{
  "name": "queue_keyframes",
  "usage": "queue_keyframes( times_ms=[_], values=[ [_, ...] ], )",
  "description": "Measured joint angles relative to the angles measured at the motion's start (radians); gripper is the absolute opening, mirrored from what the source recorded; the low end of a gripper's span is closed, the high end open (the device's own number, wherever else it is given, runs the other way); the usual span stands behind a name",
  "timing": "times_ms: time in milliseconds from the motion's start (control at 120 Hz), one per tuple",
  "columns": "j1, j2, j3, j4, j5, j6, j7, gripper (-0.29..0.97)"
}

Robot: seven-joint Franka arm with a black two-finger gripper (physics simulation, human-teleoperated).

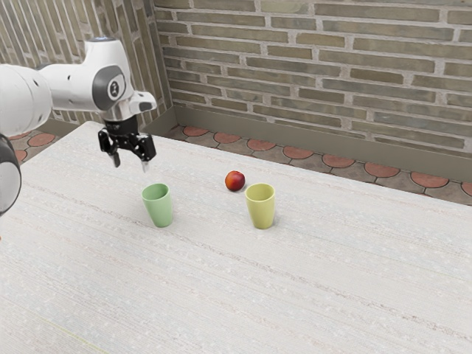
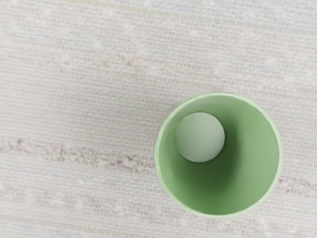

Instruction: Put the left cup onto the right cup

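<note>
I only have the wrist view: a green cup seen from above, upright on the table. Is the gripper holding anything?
Observer: No. The gripper is open and empty, hanging above the green cup, slightly toward the exterior view's left.
Operator: Where is the other cup?
Observer: A yellow cup stands upright toward the exterior view's right of the green cup, apart from it.
Operator: Anything else nearby?
Observer: A red fruit lies on the table behind the cups, nearer the yellow one.
</note>
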Motion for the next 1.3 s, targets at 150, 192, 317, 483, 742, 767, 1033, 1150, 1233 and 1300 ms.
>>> queue_keyframes(
  times_ms=[150,192,317,483,742,767,1033,1150,1233,1300],
  values=[
    [-0.044,-0.099,-0.013,-0.176,-0.049,0.070,-0.007,0.65],
    [-0.057,-0.117,-0.018,-0.200,-0.055,0.086,-0.011,0.65],
    [-0.073,-0.127,-0.024,-0.224,-0.066,0.119,-0.022,0.66],
    [-0.079,-0.104,-0.028,-0.242,-0.073,0.148,-0.034,0.66],
    [-0.078,-0.068,-0.073,-0.225,-0.084,0.212,-0.048,0.66],
    [-0.077,-0.060,-0.073,-0.214,-0.083,0.216,-0.049,0.66],
    [-0.056,0.008,-0.074,-0.182,-0.085,0.238,-0.057,0.66],
    [-0.053,0.026,-0.074,-0.182,-0.087,0.241,-0.059,0.66],
    [-0.054,0.028,-0.074,-0.180,-0.087,0.243,-0.060,0.65],
    [-0.054,0.029,-0.074,-0.171,-0.088,0.244,-0.061,0.65]
  ],
)
